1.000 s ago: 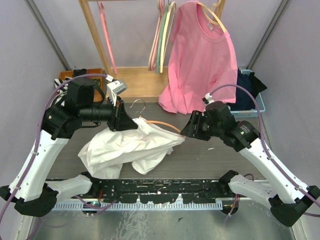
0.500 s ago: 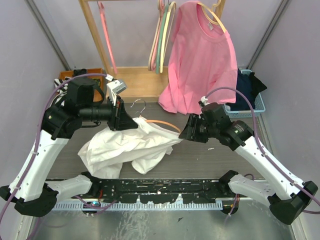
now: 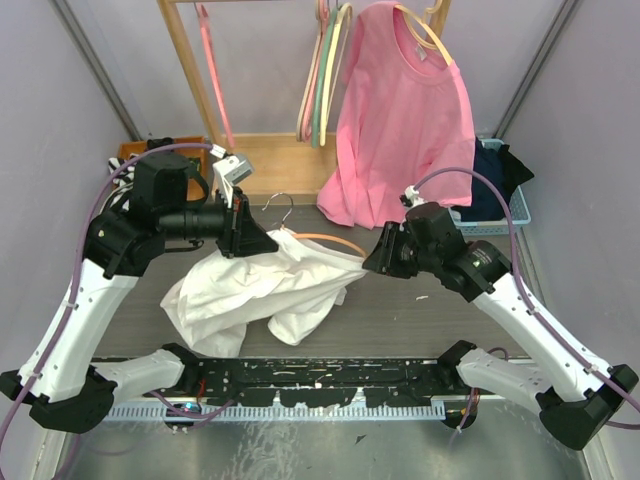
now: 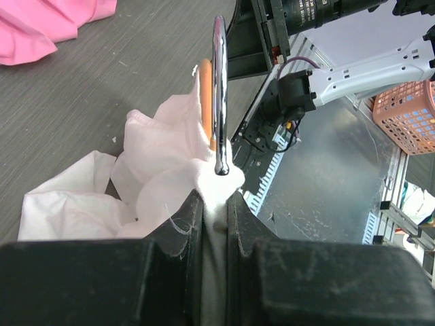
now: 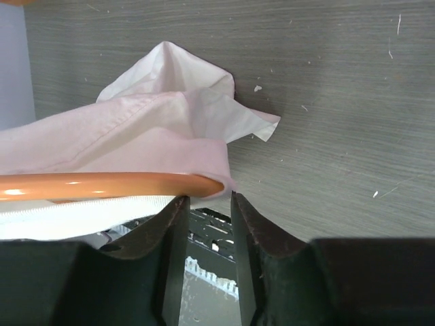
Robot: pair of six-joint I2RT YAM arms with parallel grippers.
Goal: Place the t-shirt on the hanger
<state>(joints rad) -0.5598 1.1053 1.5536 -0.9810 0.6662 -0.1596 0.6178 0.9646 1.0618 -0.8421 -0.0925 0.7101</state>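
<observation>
White t-shirt (image 5: 146, 132) over orange hanger (image 5: 102, 185), gripper (image 5: 208, 201) parted below

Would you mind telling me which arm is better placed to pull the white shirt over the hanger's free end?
Right, probably: the right gripper sits parted at the hanger tip, beside the t-shirt; the left gripper is pinching cloth by the hook.

I see the t-shirt (image 3: 250, 295) as soft matt white cloth, creased, the hanger (image 3: 330, 240) as smooth glossy orange plastic w/ a shiny polished metal wire hook (image 4: 219, 95), the table (image 3: 420, 310) as matt dk-grey wood-grain, lightly scuffed, & the pink t-shirt (image 3: 400, 130) as matt cloth.
</observation>
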